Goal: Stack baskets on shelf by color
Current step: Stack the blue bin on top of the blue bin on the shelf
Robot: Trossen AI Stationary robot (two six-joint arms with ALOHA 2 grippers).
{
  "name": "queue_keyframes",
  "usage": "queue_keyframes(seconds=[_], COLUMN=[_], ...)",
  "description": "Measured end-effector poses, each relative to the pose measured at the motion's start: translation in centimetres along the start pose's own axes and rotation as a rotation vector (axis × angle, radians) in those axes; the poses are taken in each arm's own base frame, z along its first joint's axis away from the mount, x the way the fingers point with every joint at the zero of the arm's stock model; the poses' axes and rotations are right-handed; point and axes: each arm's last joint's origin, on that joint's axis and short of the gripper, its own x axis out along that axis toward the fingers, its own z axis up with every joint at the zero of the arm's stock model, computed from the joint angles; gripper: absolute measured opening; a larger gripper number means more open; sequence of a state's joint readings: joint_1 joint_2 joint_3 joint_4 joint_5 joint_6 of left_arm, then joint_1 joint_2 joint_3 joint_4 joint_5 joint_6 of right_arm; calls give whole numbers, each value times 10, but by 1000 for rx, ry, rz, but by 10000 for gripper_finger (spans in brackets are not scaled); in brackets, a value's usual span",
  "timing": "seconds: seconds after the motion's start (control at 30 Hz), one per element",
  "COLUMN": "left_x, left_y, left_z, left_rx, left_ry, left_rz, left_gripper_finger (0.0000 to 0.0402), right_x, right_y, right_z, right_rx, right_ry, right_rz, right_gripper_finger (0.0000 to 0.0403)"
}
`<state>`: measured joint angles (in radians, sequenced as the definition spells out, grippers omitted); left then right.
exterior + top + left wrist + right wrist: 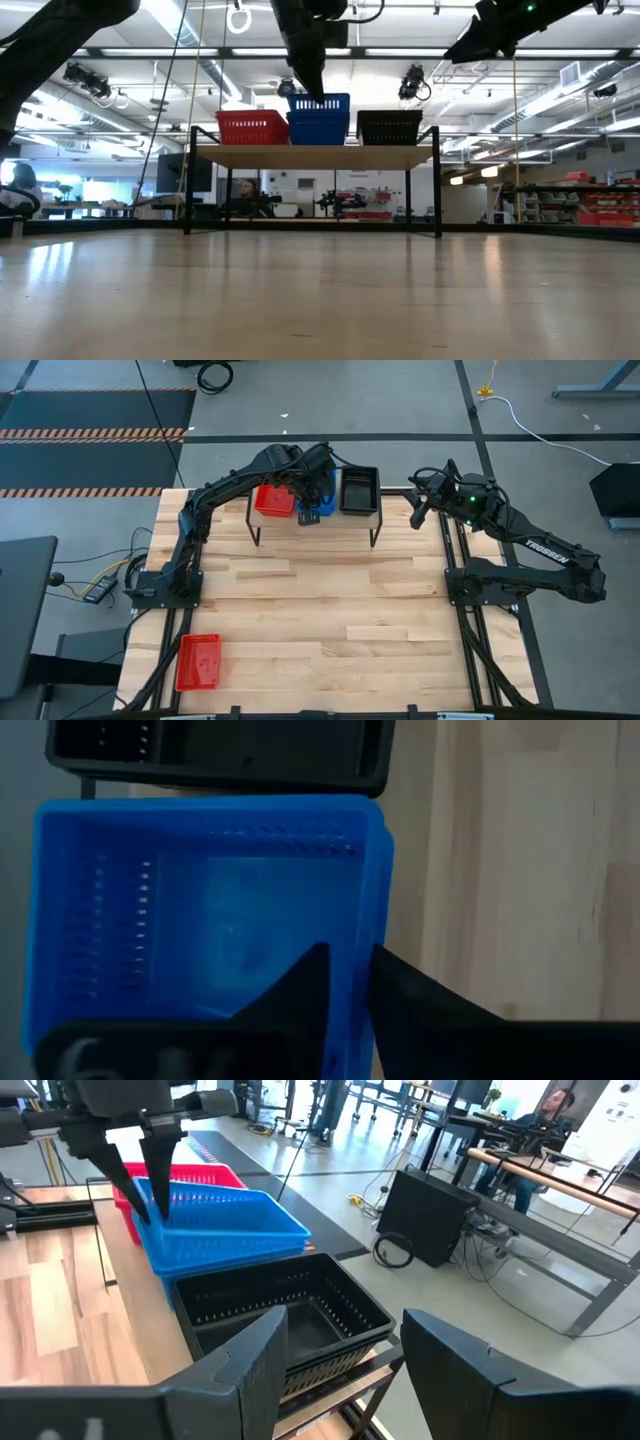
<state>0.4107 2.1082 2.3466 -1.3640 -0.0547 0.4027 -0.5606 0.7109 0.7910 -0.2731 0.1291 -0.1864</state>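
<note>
One red basket [198, 662] lies alone near the front left corner of the table [330, 620], well apart from everything else; it is the nearest thing to us in the high view. We leave it for later.

Farther back stands the shelf [315, 518], close to the far edge of the table. On its wooden top we see three places in a row: a red basket [251, 127] on the left, the blue basket [319, 120] in the middle and a black basket [389, 126] on the right. In the low view the blue one rises higher than its neighbours, so we judge it sits on other blue ones or is not fully down yet; we cannot tell which.

Our left gripper [345, 985] is over this blue basket, with one finger inside and one outside its wall, opening to let go of the rim. We think the step in hand is placing the blue basket on the blue pile. The next move asks us to make sure it is seated level and nested, then to finish letting the wall go and lift straight up, so the fingers do not drag the pile.

Our right gripper [340, 1350] waits just past the black end of the shelf, raised above the table, with its fingers spread apart and nothing between them.
</note>
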Motion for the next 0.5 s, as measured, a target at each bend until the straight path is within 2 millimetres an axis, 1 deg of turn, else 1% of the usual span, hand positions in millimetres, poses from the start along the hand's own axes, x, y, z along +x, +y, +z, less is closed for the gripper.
queue_keyframes(seconds=[0.27, 0.37, 0.5], left_x=[0, 0, 6], left_y=[0, -2, -7], left_z=[0, 1, 4], left_rx=[-29, -51, -47], left_ry=[-3, -22, -19], left_rz=[-10, -55, -89], left_gripper_finger=[90, 91, 86], right_x=[0, 0, 0], right_y=[0, 0, 0], right_z=[0, 0, 0], right_rx=[0, 0, 0], right_ry=[-3, -3, -3], right_rz=[0, 0, 1], right_gripper_finger=[201, 201, 201])
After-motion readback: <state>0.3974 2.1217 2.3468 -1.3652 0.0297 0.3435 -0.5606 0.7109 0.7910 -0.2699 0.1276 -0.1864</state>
